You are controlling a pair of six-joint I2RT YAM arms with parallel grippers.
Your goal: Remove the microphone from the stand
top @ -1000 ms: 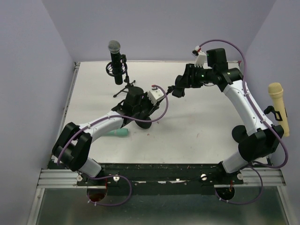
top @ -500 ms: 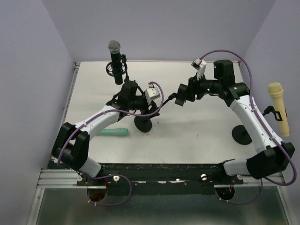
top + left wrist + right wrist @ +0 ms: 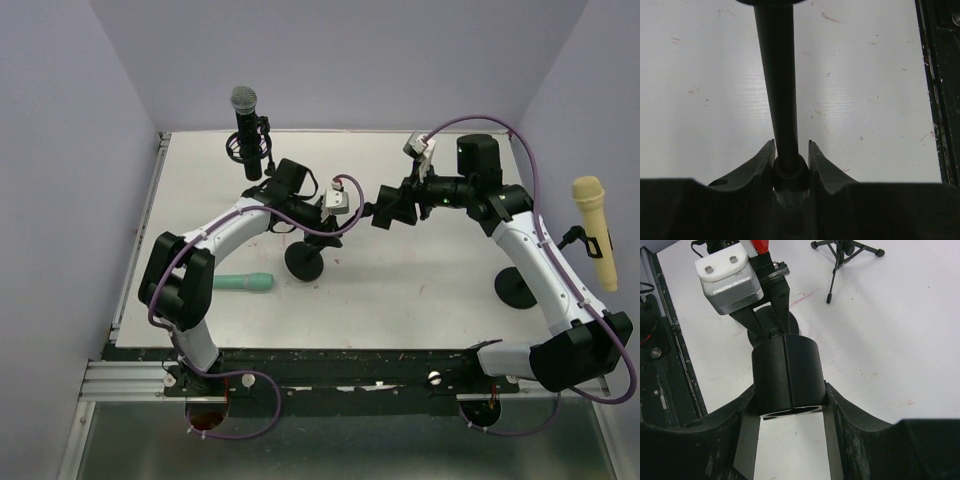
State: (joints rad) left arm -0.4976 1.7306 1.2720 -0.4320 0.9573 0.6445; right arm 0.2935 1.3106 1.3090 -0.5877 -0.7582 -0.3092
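Observation:
A teal microphone lies flat on the table, left of a black stand's round base. My left gripper is shut on this stand's thin black pole, around its middle, and shows in the left wrist view. My right gripper is shut on the stand's black cylindrical clip, which holds no microphone; the gripper shows in the right wrist view. The left gripper sits just beyond the clip there.
A black microphone stands on a tripod at the far left. A yellow microphone sits on a stand at the right edge, its round base on the table. Purple walls enclose the table.
The left arm has swung away from me and to the right, uncovering the stand's round base. The right gripper has shifted slightly nearer. The teal microphone has not moved.

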